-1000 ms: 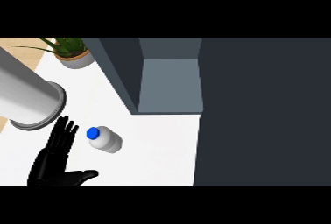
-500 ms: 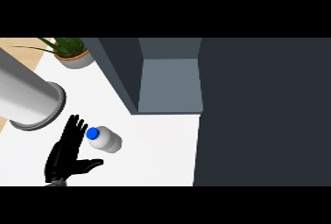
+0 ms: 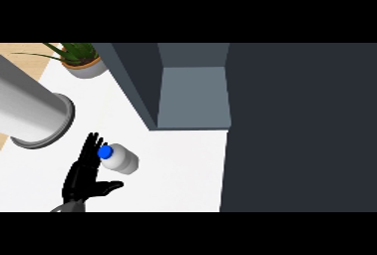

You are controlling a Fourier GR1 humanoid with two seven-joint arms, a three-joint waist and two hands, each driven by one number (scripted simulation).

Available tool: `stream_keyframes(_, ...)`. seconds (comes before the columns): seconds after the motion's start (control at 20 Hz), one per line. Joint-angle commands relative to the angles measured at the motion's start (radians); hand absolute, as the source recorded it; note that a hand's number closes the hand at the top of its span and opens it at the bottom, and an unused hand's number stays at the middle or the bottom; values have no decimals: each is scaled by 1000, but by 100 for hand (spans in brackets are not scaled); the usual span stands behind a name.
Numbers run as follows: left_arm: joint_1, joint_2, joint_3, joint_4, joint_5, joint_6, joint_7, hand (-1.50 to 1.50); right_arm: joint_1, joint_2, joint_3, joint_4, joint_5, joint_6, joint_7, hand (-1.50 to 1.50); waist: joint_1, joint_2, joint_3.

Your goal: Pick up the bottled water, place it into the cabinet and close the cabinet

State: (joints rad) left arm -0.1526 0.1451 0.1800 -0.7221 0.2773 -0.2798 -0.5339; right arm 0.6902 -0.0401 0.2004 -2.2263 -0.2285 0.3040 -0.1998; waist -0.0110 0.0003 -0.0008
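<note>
From my seat, nearest thing in the head view is a black hand (image 3: 85,179) coming up from the bottom edge on the left side. I can only see one hand, and since it sits at the view's left I'm calling it the left one. Its fingers (image 3: 92,149) are straight and a bit fanned, pointing away from the robot, thumb stuck out to the right, holding nothing.

Right at the fingertips is the bottled water (image 3: 117,158), standing upright on the white surface (image 3: 177,174). The blue cap (image 3: 105,151) faces up and sits against or just over the fingertips (can't tell if it's actual contact). The body runs down and to the right of the cap, so the long axis looks diagonal from above, and the bottle is just right of the fingers, beyond the thumb.

My read: the grab hasn't happened yet, and the hand needs to shift right and wrap across that axis.

Further out, a big grey cylinder (image 3: 29,112) lies to the left. Beyond the bottle, up and right, the cabinet (image 3: 191,94) stands open, its dark door (image 3: 294,124) filling the right side. Farthest back, a potted plant (image 3: 77,60).
</note>
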Motion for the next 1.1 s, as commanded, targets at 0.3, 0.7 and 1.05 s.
stream_keyframes(0.3,-117,-41,3,229,-33,-20,-119,-150,-25,19,54,-24,24,-48,67,-150,0,1,0)
stream_keyframes(0.7,-202,-73,35,349,13,-141,-117,-150,-17,15,40,-4,17,-34,28,-150,-7,3,-1)
stream_keyframes(1.05,-254,-71,51,380,40,-211,-83,-150,-48,11,31,0,-7,-44,61,-150,-4,3,-1)
